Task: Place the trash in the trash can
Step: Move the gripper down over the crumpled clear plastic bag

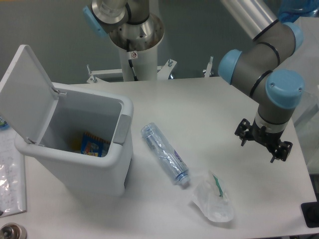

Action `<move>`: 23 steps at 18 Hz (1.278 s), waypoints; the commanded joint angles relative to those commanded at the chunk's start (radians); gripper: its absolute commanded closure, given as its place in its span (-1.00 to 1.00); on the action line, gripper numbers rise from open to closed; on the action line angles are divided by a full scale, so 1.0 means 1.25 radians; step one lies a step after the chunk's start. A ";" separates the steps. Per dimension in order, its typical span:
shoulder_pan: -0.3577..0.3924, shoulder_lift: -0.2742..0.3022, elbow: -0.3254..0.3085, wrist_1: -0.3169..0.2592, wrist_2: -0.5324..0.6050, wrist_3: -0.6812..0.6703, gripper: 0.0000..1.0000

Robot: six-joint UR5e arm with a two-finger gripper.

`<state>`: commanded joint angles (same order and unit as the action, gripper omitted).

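A clear plastic bottle (164, 154) with a blue-printed label lies on its side mid-table, cap end toward the front. Just in front and to its right lies a crumpled clear plastic bag, with a green strip on it. The pale grey-white trash can (75, 164) stands at the left with its lid (26, 94) swung up and open. My gripper (263, 141) hovers over the right side of the table, to the right of the bottle and behind the bag. Its black fingers are spread apart with nothing between them.
A colourful blue and yellow item (92, 145) lies at the bottom of the open bin. The arm's white base column (133, 55) stands at the table's back edge. Papers (9, 169) lie left of the bin. The table's right edge is close to the gripper.
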<state>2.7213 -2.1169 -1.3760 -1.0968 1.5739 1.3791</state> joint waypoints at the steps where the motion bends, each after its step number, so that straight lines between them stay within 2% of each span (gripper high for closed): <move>1: -0.001 0.000 -0.001 0.001 0.000 -0.004 -1.00; 11: -0.017 0.004 -0.018 -0.006 -0.027 -0.020 -1.00; 14: -0.023 -0.001 -0.018 0.000 -0.090 -0.089 -1.00; 16: -0.029 -0.016 -0.006 0.002 -0.120 -0.165 -1.00; 19: -0.055 -0.058 0.039 0.004 -0.118 -0.272 -1.00; 23: -0.081 -0.086 0.042 0.004 -0.112 -0.291 -1.00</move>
<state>2.6201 -2.2243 -1.3238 -1.0922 1.4343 1.0155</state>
